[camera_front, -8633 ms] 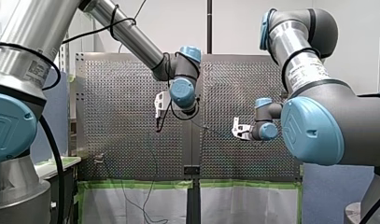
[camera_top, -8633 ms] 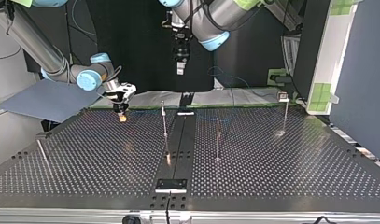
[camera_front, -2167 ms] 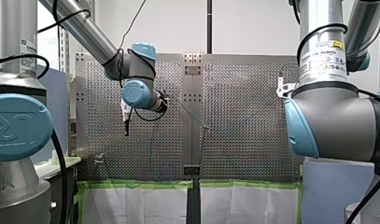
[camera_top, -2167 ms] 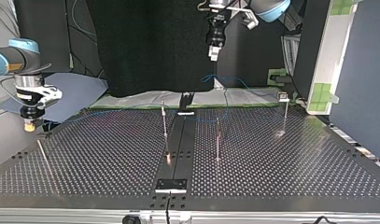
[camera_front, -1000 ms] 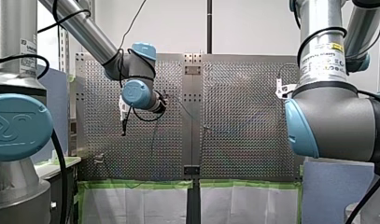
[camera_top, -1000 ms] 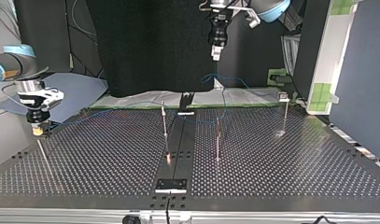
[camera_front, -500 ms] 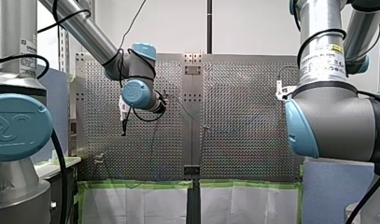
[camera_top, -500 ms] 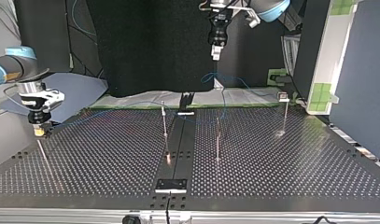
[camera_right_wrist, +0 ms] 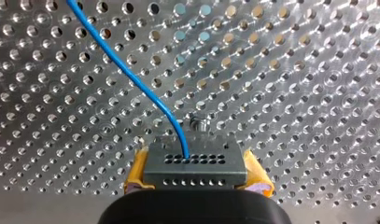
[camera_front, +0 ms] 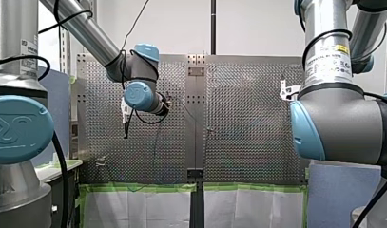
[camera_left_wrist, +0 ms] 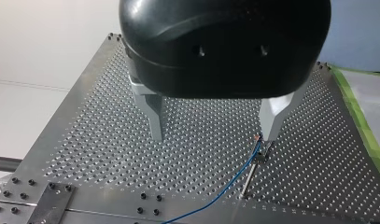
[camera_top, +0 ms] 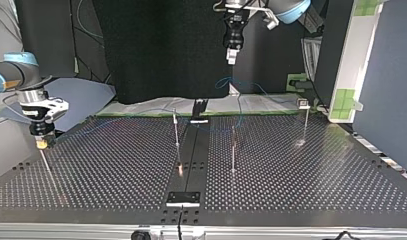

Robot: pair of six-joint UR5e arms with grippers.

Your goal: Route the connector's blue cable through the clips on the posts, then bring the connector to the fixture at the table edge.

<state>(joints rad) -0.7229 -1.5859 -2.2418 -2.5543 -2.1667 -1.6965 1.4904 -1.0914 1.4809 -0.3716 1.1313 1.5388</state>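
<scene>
My right gripper (camera_right_wrist: 197, 176) is shut with its yellow pads on the grey connector (camera_right_wrist: 195, 164). The blue cable (camera_right_wrist: 131, 77) leaves the connector's face and runs off over the perforated table. In the top view my right gripper (camera_top: 41, 142) hangs low at the table's left edge, just above a small fixture there. The cable (camera_top: 141, 114) trails from it toward the posts (camera_top: 176, 131). My left gripper (camera_left_wrist: 214, 128) is open and empty, high above the table (camera_top: 232, 54). Under its one finger, a post's clip (camera_left_wrist: 258, 154) has the cable (camera_left_wrist: 229, 184) at it.
Two more thin posts (camera_top: 233, 150) (camera_top: 306, 117) stand right of the table's middle. A slanted rod (camera_top: 46, 167) lies near my right gripper. A black strip (camera_top: 191, 150) with a small plate (camera_top: 183, 198) runs down the centre. Green-taped sheeting (camera_front: 143, 187) borders one table edge.
My right gripper has sunk slightly with the connector at the top view's left table edge. My left arm has stayed put.
</scene>
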